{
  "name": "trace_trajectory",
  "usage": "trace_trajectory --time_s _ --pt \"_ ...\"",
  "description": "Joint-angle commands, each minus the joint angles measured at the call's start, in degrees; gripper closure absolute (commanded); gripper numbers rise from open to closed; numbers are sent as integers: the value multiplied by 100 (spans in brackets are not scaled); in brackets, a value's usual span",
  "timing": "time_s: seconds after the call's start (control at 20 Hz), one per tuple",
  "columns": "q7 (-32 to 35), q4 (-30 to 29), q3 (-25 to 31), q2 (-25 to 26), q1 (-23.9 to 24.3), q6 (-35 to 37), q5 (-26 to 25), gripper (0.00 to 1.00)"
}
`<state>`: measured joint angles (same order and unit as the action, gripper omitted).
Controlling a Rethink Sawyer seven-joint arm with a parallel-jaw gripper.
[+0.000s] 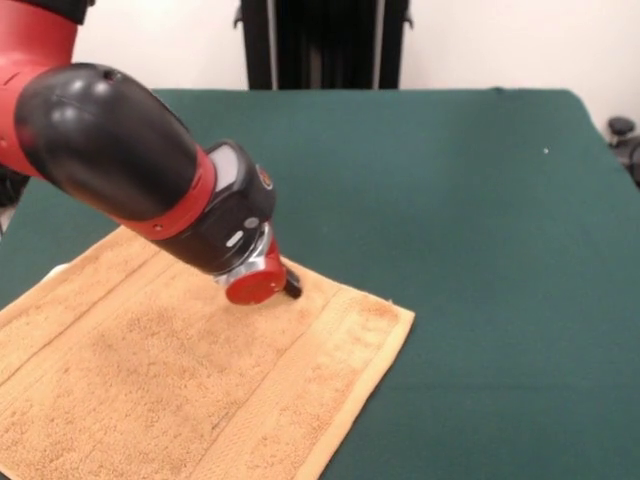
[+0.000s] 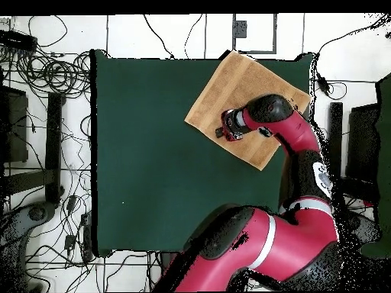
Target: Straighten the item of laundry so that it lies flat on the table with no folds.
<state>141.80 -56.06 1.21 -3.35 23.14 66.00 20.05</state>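
The orange-tan towel [image 1: 180,370] lies spread out on the dark green table [image 1: 460,200], at the lower left of the front view, and runs off the picture's left and bottom edges. Its border bands show along the right side and no large fold shows. My gripper [image 1: 291,286] is down on the towel near its far edge, close to the corner [image 1: 400,312]. In the overhead view the towel [image 2: 237,88] lies turned like a diamond at the table's [image 2: 153,152] upper right, with my gripper [image 2: 220,132] at its lower left edge. My arm covers part of the towel.
A black stand [image 1: 320,40] stands behind the table's far side. A black object [image 1: 625,135] sits just off the table's right edge. Cables [image 2: 46,76] lie on the floor around the table.
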Motion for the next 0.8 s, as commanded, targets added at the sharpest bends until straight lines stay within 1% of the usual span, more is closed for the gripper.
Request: trace_trajectory --time_s 0.05,0.8 --pt "484 -1625 742 123 -497 84 277 100" --pt "560 -1882 744 -2 -683 -323 593 100"
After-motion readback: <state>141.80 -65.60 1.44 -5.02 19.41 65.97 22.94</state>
